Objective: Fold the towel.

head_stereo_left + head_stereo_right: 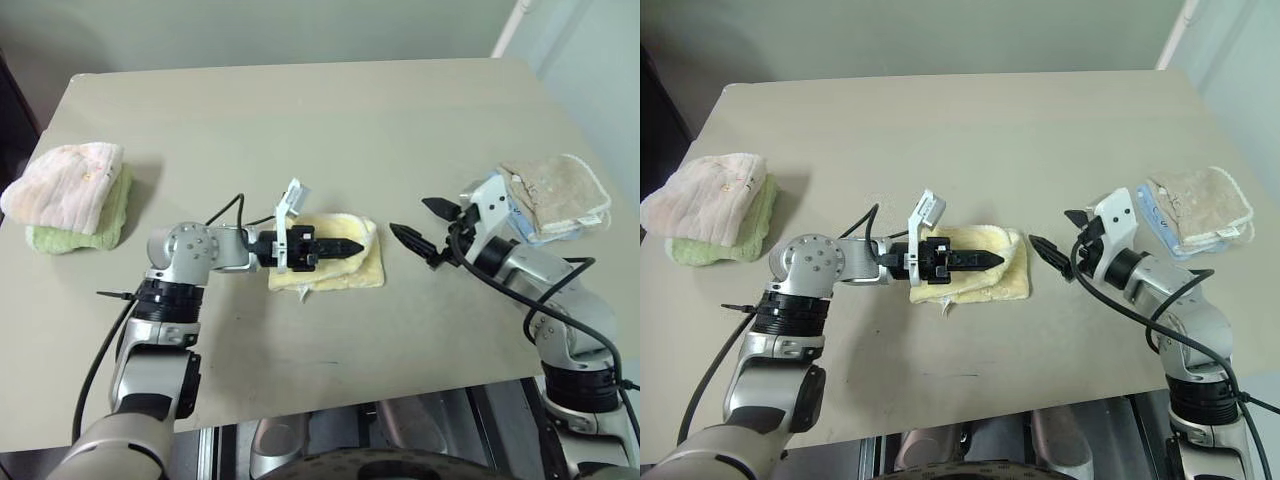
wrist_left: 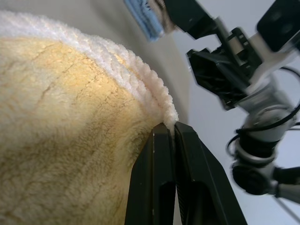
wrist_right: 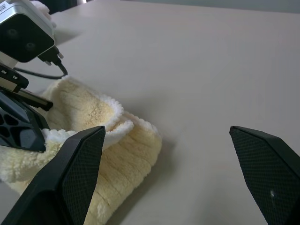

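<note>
The towel point(image 1: 345, 272), pale yellow and fluffy with a cream hem, lies folded in layers at the middle of the table. My left gripper point(image 1: 358, 245) reaches across it from the left, pointing right, just above its top layer. In the left wrist view its fingers point(image 2: 159, 178) are shut, and the cream hem point(image 2: 154, 89) runs into their tips. My right gripper point(image 1: 410, 217) hovers just right of the towel, wide open and holding nothing. The right wrist view shows the towel's curled edge point(image 3: 112, 117) between its spread fingers point(image 3: 79, 173).
A pinkish-white ribbed towel point(image 1: 65, 180) rests on a green one point(image 1: 70, 238) at the table's left side. A beige towel point(image 1: 555, 188) on a blue-edged cloth lies at the right edge, behind my right arm. The table's front edge point(image 1: 330, 400) runs well below the towel.
</note>
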Tool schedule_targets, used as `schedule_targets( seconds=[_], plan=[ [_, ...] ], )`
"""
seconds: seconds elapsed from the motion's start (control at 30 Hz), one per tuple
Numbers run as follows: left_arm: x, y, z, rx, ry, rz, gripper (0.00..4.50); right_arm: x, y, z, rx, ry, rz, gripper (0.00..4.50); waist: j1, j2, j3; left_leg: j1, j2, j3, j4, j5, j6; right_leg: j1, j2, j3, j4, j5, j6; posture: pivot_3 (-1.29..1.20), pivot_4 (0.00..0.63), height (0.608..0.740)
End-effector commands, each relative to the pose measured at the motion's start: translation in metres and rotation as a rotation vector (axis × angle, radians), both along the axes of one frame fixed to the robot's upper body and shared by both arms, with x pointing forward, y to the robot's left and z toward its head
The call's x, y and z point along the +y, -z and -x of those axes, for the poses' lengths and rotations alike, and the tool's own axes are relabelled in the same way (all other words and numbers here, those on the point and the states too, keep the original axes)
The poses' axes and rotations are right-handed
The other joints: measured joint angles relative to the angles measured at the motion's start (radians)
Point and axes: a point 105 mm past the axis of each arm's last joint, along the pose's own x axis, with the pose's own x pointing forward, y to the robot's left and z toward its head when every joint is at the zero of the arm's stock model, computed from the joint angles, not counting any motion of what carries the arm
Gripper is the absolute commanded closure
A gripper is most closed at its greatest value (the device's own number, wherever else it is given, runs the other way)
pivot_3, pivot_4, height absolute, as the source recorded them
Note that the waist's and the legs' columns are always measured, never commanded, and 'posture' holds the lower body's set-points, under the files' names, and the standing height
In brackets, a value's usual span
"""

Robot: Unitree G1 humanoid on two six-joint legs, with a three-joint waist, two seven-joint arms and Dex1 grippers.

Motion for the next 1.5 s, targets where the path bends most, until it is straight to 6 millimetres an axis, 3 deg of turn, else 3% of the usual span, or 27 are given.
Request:
schedule_targets(
  seconds=[0.03,0.13,0.5,0.63,0.73,0.93,1.0,1.1,1.2,1.5],
  plan=[
    [-0.005,-0.009,0.003,-0.109,0.060,0.037,4.47,-0.005,-0.014,0.003,-0.061,0.021,0.005,0.00,0.000,0.000,0.000,0.000,0.000,0.000,0.000,0.000,0.000,0.000,0.000,0.000,0.000,0.000,0.000,0.00,0.150,0.740],
    [-0.006,-0.012,0.009,-0.104,0.100,0.070,3.80,-0.006,-0.012,0.003,-0.059,0.031,0.016,0.00,0.001,0.000,0.000,0.000,-0.001,0.000,0.000,-0.001,0.002,0.001,0.000,0.000,0.000,-0.001,0.002,0.00,0.150,0.740],
    [-0.003,-0.028,0.012,-0.130,0.126,0.132,0.02,-0.008,-0.016,0.002,-0.070,0.037,0.013,0.00,0.002,0.000,0.000,0.000,-0.001,0.000,0.001,-0.003,0.005,0.002,-0.002,0.001,-0.001,-0.003,0.005,0.00,0.150,0.740],
    [0.009,-0.047,0.003,-0.274,0.065,0.138,0.02,-0.003,-0.024,0.004,-0.066,0.002,-0.040,0.00,0.001,0.000,0.000,0.000,-0.001,0.000,0.001,-0.003,0.005,0.002,-0.002,0.001,-0.002,-0.003,0.005,0.00,0.150,0.740],
    [0.029,-0.058,-0.004,-0.381,0.007,0.141,0.00,0.005,-0.026,0.007,-0.065,-0.042,-0.058,0.62,0.000,0.000,0.000,0.000,-0.001,0.000,0.001,-0.003,0.006,0.002,-0.002,0.001,-0.001,-0.003,0.005,0.00,0.150,0.740],
    [0.061,-0.056,-0.009,-0.487,-0.046,0.052,0.00,0.024,-0.029,0.005,-0.069,-0.104,-0.072,2.70,-0.002,0.000,0.000,0.000,-0.001,0.000,0.001,-0.004,0.007,0.001,-0.002,0.001,-0.002,-0.004,0.005,0.00,0.150,0.740],
    [0.072,-0.046,-0.012,-0.547,-0.064,-0.038,0.00,0.036,-0.029,0.001,-0.067,-0.137,-0.078,3.44,-0.001,0.000,0.000,-0.001,-0.001,0.000,0.001,-0.004,0.008,0.001,-0.002,0.001,-0.002,-0.004,0.005,0.00,0.150,0.740],
    [0.073,-0.041,-0.012,-0.634,-0.056,-0.044,0.00,0.044,-0.029,-0.001,-0.066,-0.159,-0.081,4.38,0.001,0.001,0.000,-0.001,-0.001,0.000,0.001,-0.005,0.010,0.001,-0.002,0.001,-0.002,-0.005,0.004,0.00,0.150,0.740],
    [0.068,-0.039,-0.014,-0.768,-0.093,0.036,0.56,0.058,-0.025,-0.005,-0.054,-0.199,-0.075,4.50,0.005,0.001,0.000,-0.002,-0.002,-0.001,0.001,-0.007,0.011,0.001,-0.003,0.001,-0.002,-0.005,0.003,0.00,0.150,0.740],
    [0.049,-0.010,-0.005,-0.821,-0.067,0.064,0.56,0.087,-0.006,-0.012,-0.004,-0.254,-0.062,4.50,0.001,0.001,0.000,-0.007,-0.001,-0.001,0.003,-0.009,0.012,-0.003,-0.003,-0.001,-0.001,-0.001,0.003,0.00,0.150,0.740]
  ],
)
